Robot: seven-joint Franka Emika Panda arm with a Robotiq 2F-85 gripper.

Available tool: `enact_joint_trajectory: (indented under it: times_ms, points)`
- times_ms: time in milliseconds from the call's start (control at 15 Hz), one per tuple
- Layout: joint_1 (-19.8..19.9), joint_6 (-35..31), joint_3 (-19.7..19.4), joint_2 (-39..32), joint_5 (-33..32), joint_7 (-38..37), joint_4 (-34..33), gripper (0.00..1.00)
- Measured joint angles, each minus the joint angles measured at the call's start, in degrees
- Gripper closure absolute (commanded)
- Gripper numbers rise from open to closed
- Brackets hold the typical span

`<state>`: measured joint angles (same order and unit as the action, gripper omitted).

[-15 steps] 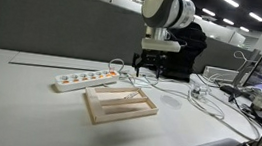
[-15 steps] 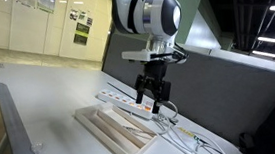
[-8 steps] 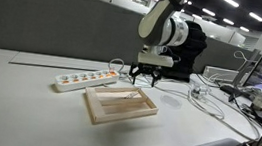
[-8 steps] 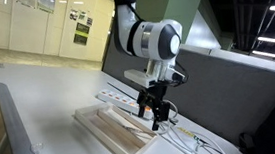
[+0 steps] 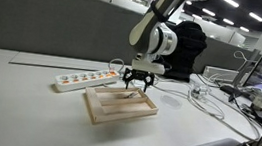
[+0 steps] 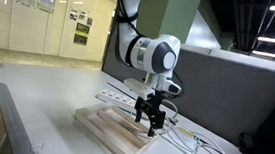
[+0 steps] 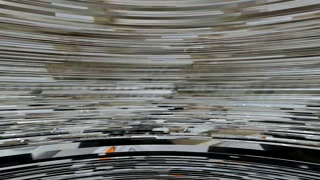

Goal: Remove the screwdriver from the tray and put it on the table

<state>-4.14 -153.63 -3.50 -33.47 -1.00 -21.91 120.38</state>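
- Gripper (image 5: 136, 83): your fingers stood apart, nothing between them. It hung low over the tray (image 5: 117, 118), near its far rim. Wrist view was streaked, unusable.
- Screwdriver (image 5: 120, 97): lay flat inside the tray, just below the gripper and slightly toward the near rim. Long axis appeared approx. along the tray's length.
- Table (image 5: 27, 101): white top around the tray.
- Est. next move: short descent, jaws set across the object.

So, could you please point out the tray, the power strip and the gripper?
tray (image 5: 124, 116), in an exterior view, on its near rim.
power strip (image 5: 82, 78), in an exterior view, middle of its white body.
gripper (image 5: 135, 86), in an exterior view, midway between its fingertips.
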Motion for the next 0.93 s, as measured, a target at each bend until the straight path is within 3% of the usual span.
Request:
enact_joint_trajectory:
  times_ms: [67,733,867,933]
  points:
    - [-0.14,0.00,0.00,-0.48,0.26,0.41,-0.54,0.26]
    - [-0.70,0.00,0.55,-2.89,2.41,2.83,-2.91,0.88]
    - [-0.70,0.01,0.73,-2.89,2.92,2.88,-2.94,0.97]
    - [-0.72,0.02,0.77,-2.86,3.26,2.89,-2.94,0.94]
